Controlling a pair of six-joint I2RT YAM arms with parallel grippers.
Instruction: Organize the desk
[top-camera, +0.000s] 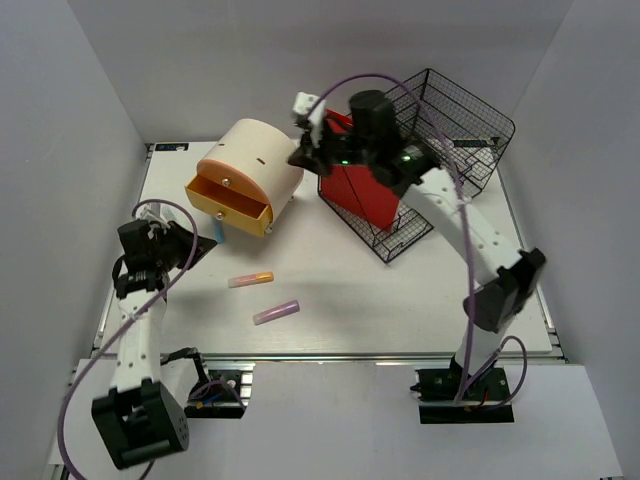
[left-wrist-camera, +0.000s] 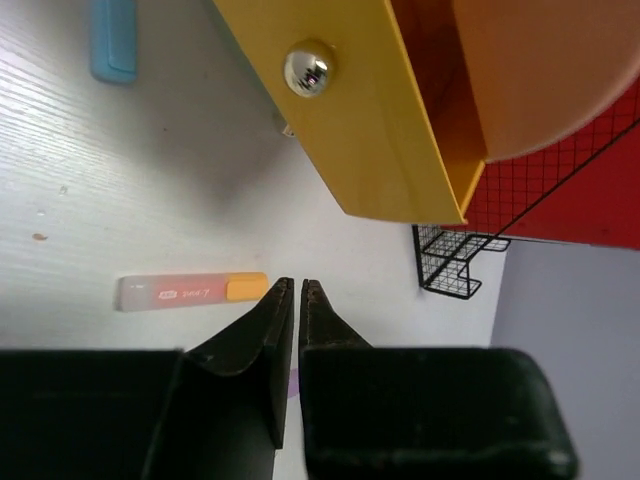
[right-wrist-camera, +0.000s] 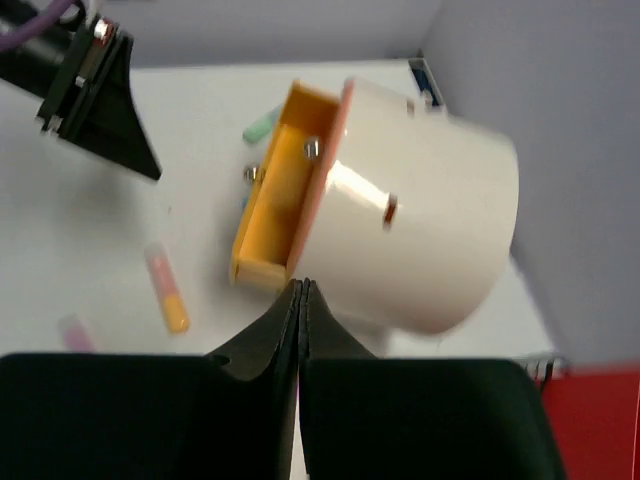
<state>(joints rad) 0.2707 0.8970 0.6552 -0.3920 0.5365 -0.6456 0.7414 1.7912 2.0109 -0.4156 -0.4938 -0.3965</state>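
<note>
Since both end effectors are pressed shut with nothing between their fingers, the first need is an opening. The left end effector hangs over the counter, its tips above and to one side of the orange end of a pink tube. The right end effector, equally narrow and empty, sits at the far flank of the cream drawer box; I cannot tell whether it touches it.

My reading is that the loose tubes belong in the yellow drawer, which stands pulled out. To do that well, the left jaws should spread, and the wrist should turn so they close across the tube's narrow width; as they stand, they would close along its length. Come down over the tube's middle, lift it clear of the drawer's front lip, and release it inside. The right arm could steady the box if it slides.

Counted on the white counter, which fills the space between the grey walls:
- two end effectors
- one drawer box, with two drawers, the upper one shut
- three tubes: the pink one, a purple tube near it and a green one by the drawer box
- one blue item by the drawer
- one black wire basket, tipped
- one red box lodged in it
</note>
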